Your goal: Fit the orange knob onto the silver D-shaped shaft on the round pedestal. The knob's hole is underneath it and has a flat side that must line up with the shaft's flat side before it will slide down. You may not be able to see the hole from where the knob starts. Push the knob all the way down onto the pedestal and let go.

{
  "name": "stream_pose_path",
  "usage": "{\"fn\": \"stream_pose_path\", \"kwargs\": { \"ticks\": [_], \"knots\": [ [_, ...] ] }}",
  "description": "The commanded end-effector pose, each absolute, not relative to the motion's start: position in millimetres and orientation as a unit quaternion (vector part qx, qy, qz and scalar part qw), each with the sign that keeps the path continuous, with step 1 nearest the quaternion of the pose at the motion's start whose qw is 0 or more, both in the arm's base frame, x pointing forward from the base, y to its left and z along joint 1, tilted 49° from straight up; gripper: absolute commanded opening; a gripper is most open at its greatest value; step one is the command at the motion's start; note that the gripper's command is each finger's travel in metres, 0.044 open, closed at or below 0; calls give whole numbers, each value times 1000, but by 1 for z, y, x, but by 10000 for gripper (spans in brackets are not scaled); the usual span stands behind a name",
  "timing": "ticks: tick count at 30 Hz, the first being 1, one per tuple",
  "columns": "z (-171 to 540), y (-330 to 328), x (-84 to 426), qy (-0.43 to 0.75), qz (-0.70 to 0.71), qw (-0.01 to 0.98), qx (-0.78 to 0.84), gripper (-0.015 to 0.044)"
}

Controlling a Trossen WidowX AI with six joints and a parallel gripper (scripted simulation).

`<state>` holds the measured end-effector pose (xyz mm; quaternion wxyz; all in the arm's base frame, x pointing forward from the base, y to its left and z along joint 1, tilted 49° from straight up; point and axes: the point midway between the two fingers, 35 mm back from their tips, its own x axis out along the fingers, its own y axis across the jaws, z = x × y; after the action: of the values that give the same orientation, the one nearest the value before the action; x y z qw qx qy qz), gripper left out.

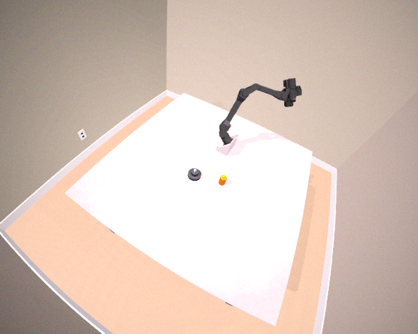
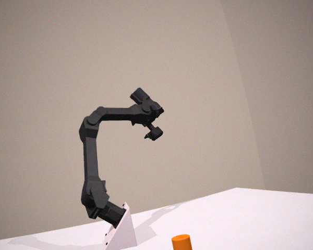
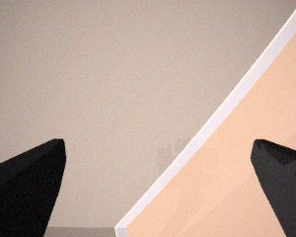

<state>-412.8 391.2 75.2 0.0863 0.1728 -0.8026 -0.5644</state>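
Starting with the top view: our orange knob is on the white table, standing upright as far as we can tell, a little apart from the round pedestal. The silver shaft pokes up bare from the pedestal, so nothing's fitted. We'd call it square one: grasp, lift, line up the flats, push down and let go are all left. Can't make out the shaft's flat side at this size. As for room, both pieces sit well in from the table edges, with a gap between them that looks decent for fingers. The arm's white mount is the nearest bulky thing, so we'd watch the elbow when folding back in.

Exterior view: the arm is up high, with the gripper far above the tabletop and well away from the knob. We only get the knob's top part at the bottom edge, and its underside hole is out of sight. Lots of air around the arm; the pedestal isn't in this one.

Wrist view: fingers are spread wide with nothing between them, just wall and floor beyond. No knob here, so we'd guess a swing back over the table comes first.
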Motion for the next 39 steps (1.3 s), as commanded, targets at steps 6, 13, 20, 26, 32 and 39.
{"fn": "stream_pose_path", "kwargs": {
  "ticks": [6, 13, 20, 26, 32, 39],
  "knots": [
    [61, 436, -377, -804, -584, 7, 115, 440],
    [30, 498, -299, -786, -600, -141, 47, 440],
    [-6, 537, -197, -750, -589, -301, 22, 440],
    [-34, 543, -108, -715, -559, -418, 39, 440],
    [-59, 526, -18, -682, -511, -515, 87, 440],
    [-80, 478, 80, -654, -439, -591, 173, 440]
  ]
}}
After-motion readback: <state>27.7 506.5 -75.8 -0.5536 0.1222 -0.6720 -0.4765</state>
